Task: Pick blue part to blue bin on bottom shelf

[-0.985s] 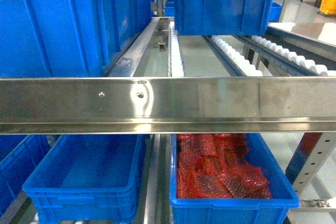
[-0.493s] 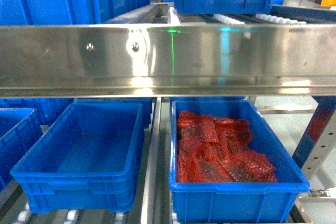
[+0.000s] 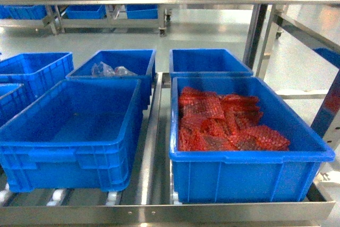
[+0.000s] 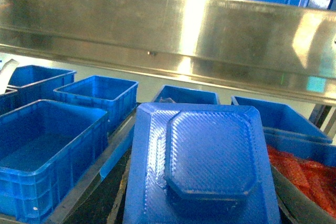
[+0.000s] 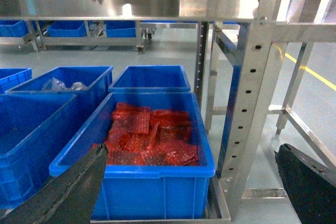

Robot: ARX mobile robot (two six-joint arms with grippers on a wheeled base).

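A flat blue moulded plastic part (image 4: 202, 163) fills the left wrist view just before the left hand, most likely held in its grip. Light, stiff and slick, it is best pinched at its rim. The right hand (image 5: 189, 192) is spread wide, empty. An empty blue plastic bin (image 3: 71, 126) sits at the bottom shelf's (image 3: 159, 213) front left.

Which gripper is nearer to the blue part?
Left. The blue part sits between the fingers of the left gripper, filling its wrist view. The right gripper hangs open before the red-filled bin, with no blue part in its view.
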